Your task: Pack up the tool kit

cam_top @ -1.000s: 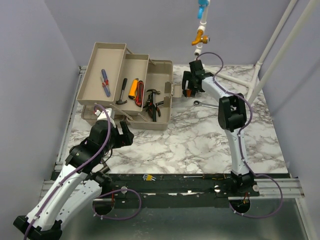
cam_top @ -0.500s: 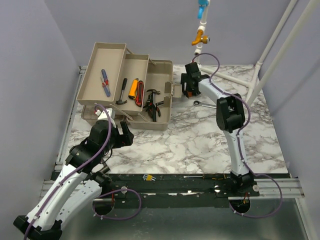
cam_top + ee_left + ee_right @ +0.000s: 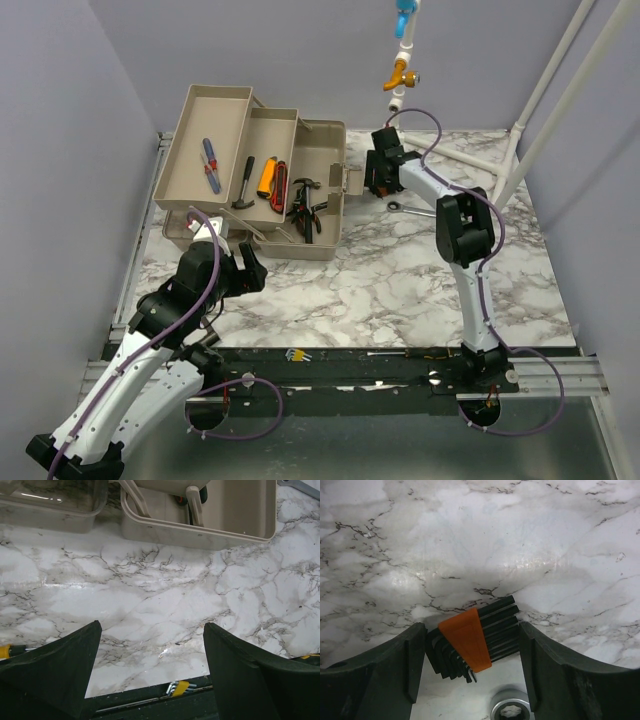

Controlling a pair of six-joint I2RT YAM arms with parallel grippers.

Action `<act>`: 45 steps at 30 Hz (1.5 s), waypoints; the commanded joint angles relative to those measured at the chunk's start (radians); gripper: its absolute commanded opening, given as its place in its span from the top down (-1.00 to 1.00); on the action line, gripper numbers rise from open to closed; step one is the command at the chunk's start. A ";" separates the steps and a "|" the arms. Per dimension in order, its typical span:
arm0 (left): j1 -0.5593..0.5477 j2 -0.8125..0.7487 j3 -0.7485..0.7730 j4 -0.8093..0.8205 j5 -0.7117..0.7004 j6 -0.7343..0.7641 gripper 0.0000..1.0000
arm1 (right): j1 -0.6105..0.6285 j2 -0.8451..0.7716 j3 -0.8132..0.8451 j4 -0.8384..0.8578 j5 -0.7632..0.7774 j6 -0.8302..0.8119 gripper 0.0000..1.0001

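The beige tool box (image 3: 322, 135) stands open at the back left, with its trays folded out and a hammer, pliers and screwdrivers in them. To its right, my right gripper (image 3: 381, 183) is down on the marble. In the right wrist view its jaws (image 3: 472, 630) have closed in on both sides of a black hex key set with an orange holder (image 3: 465, 637). The set still lies flat on the table. My left gripper (image 3: 152, 630) hangs open and empty over bare marble in front of the box (image 3: 225, 535).
A silver wrench (image 3: 412, 209) lies just right of the right gripper, its ring end (image 3: 509, 710) beside the hex keys. A second hex key set with a yellow holder (image 3: 181, 686) lies on the black rail at the table's near edge. White pipes stand at the back right.
The right gripper has shifted a little left and down over the hex key set, and its jaws have narrowed onto it. The left arm has not moved.
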 commanded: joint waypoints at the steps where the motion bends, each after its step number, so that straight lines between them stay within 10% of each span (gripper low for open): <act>1: 0.004 -0.001 0.016 0.006 0.018 0.014 -0.71 | 0.004 -0.034 -0.056 -0.111 -0.007 0.006 -0.33; 18: 0.004 0.002 0.016 0.006 0.018 0.017 -0.71 | 0.006 -0.428 -0.292 -0.019 -0.010 0.022 -0.35; 23: 0.004 0.006 0.013 0.011 0.028 0.016 -0.71 | 0.004 -0.381 -0.237 -0.101 0.109 0.002 -0.98; 45: 0.004 0.111 0.134 -0.035 0.052 0.056 -0.71 | -0.095 -0.073 -0.127 -0.040 -0.174 -0.311 -1.00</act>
